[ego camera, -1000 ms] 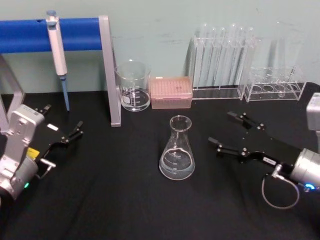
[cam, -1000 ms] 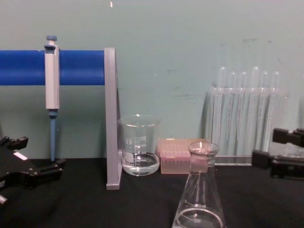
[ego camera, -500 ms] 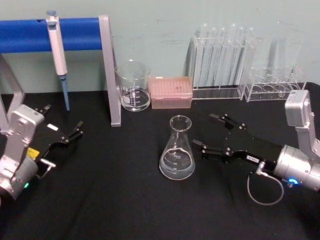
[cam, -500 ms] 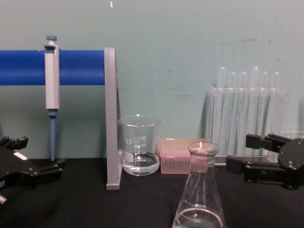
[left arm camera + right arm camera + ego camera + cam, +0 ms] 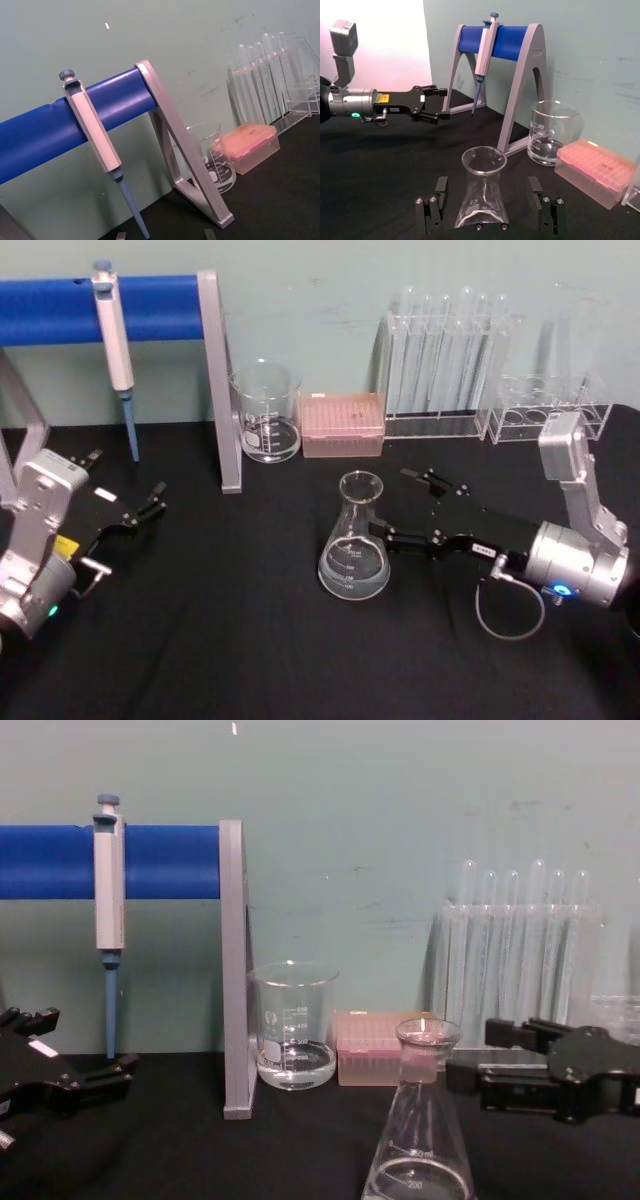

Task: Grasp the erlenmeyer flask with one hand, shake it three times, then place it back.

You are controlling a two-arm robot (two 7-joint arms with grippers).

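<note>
Head view: you see the black table [image 5: 250, 660] with a blue-barred pipette stand [image 5: 150, 308] at its rear left. Your right gripper [image 5: 390, 503] extends from the right, its fingers spread wide and gripping nothing. In the right wrist view they flank the erlenmeyer flask [image 5: 482, 195], with a gap on each side. The flask stands upright at the table's centre, in front of the beaker [image 5: 266, 412] and the pink tip box [image 5: 343, 425]. Your left gripper [image 5: 148, 505] sits parked at the left, fingers apart.
</note>
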